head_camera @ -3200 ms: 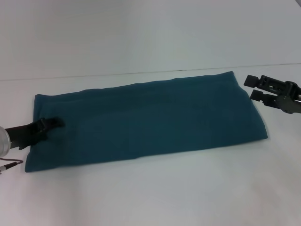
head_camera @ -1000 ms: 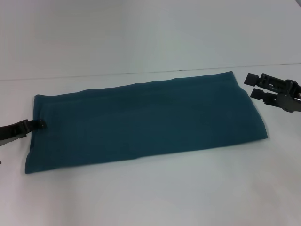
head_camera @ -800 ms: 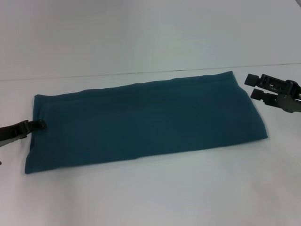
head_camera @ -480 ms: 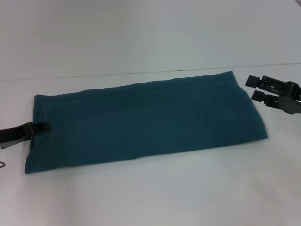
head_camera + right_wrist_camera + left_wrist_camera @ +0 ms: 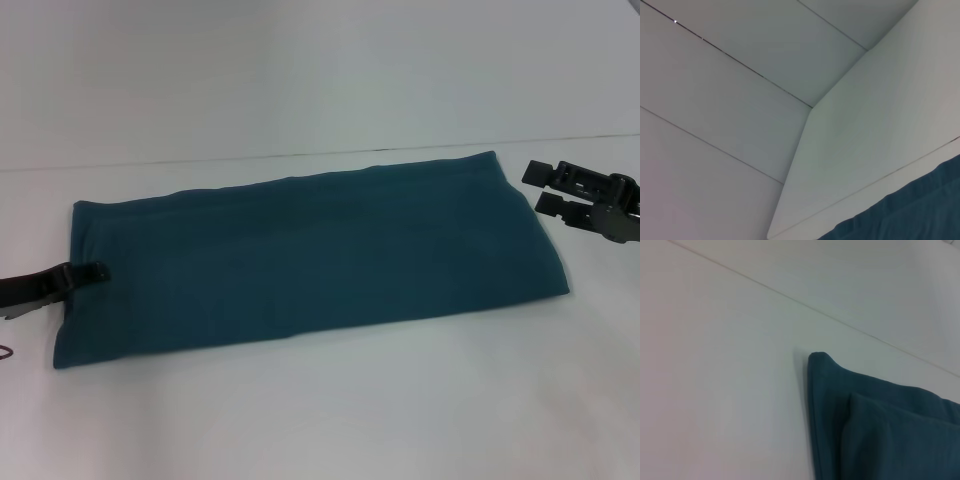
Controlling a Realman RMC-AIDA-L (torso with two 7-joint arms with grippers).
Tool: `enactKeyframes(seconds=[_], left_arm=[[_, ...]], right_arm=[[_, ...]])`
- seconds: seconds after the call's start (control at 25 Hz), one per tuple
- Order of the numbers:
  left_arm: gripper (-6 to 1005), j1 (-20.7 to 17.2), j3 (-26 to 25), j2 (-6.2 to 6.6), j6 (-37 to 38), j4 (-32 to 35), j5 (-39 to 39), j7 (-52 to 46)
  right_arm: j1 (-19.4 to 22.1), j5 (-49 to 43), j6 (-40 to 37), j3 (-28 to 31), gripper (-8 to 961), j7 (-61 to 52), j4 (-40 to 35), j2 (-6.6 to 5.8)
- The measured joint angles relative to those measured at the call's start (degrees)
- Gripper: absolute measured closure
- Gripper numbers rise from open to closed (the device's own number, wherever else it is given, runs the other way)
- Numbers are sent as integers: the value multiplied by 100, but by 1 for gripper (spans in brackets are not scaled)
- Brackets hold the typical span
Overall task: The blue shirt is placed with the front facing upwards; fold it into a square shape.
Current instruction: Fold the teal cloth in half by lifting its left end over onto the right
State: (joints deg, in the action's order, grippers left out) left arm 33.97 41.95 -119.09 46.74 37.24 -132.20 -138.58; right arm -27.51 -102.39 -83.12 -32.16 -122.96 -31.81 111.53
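A plain white desk (image 5: 330, 410) fills the lower part of the head view, meeting a bare pale wall (image 5: 300, 70) along a thin seam across the upper third. The blue shirt (image 5: 310, 255) lies flat at mid-frame, folded into a long band running from lower left up to the right. At the left edge the left pincer (image 5: 88, 272) overlaps the shirt's short end, and I cannot tell whether its fingers are parted or closed. At the upper right, the right pincer (image 5: 545, 188) hangs just beside the shirt's far end, fingers apart, gripping nothing
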Motion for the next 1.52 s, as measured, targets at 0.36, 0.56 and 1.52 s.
enactKeyframes(seconds=[0.36,0.56,1.52], left_arm=[[260,105,7,1,423,-46,1,68],[260,171,8,-23,733,15,41,73],[928,295,24,-35,776,107,9,131]], right_arm=[[-1,7,6,0,65,11,0,0],[-15,7,9,0,65,21,0,-4],[17,36,-8,19,65,35,9,-9]])
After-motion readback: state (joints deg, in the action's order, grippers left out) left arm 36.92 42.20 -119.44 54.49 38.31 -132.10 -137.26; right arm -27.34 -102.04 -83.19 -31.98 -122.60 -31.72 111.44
